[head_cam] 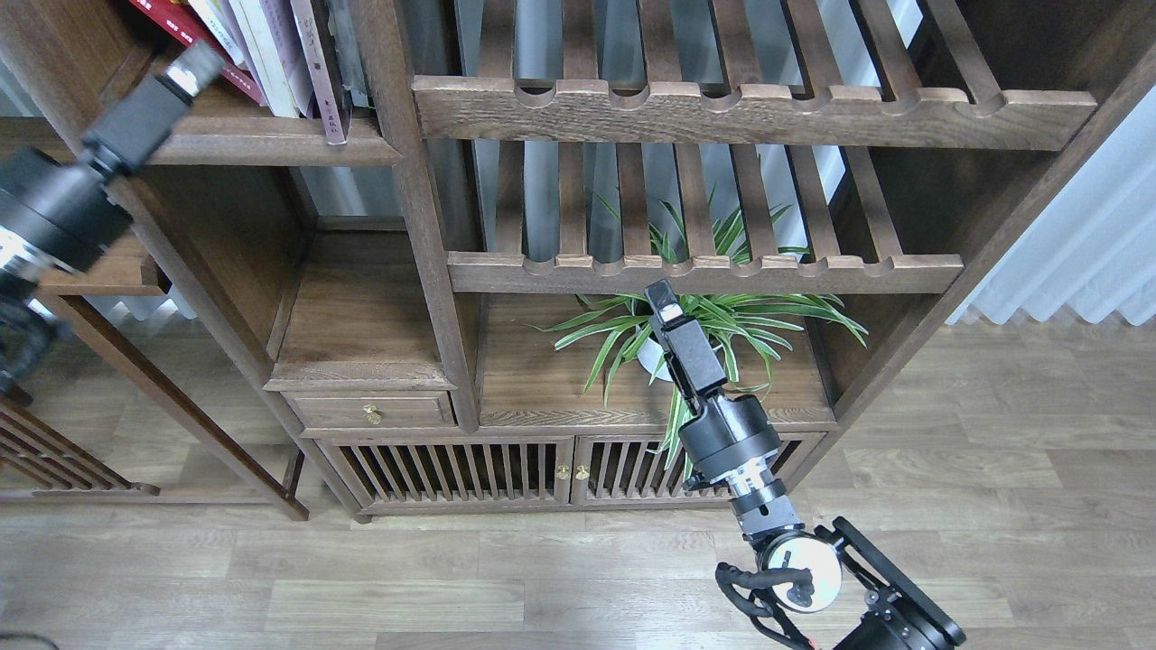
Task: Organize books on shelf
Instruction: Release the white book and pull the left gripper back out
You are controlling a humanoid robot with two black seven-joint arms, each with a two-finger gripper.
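The books (257, 50) stand leaning at the top left on the shelf (262, 149), a dark-brown plank. A dark red one (176, 23) is leftmost, then pale ones, then a thin pink-spined book (321, 77) at the right. My left gripper (194, 68) has come down from the left edge, blurred, its tip in front of the dark red book over the shelf; its fingers cannot be told apart. My right gripper (659, 298) points up in front of the plant, seen end-on; its fingers cannot be told apart, and nothing shows in it.
Two slatted racks with notched front rails (750, 113) (704, 271) fill the middle bay. A potted spider plant (704, 334) stands on the cabinet top behind my right gripper. A drawer (370, 411) and slatted doors (560, 469) are below. A side table (63, 226) is at left.
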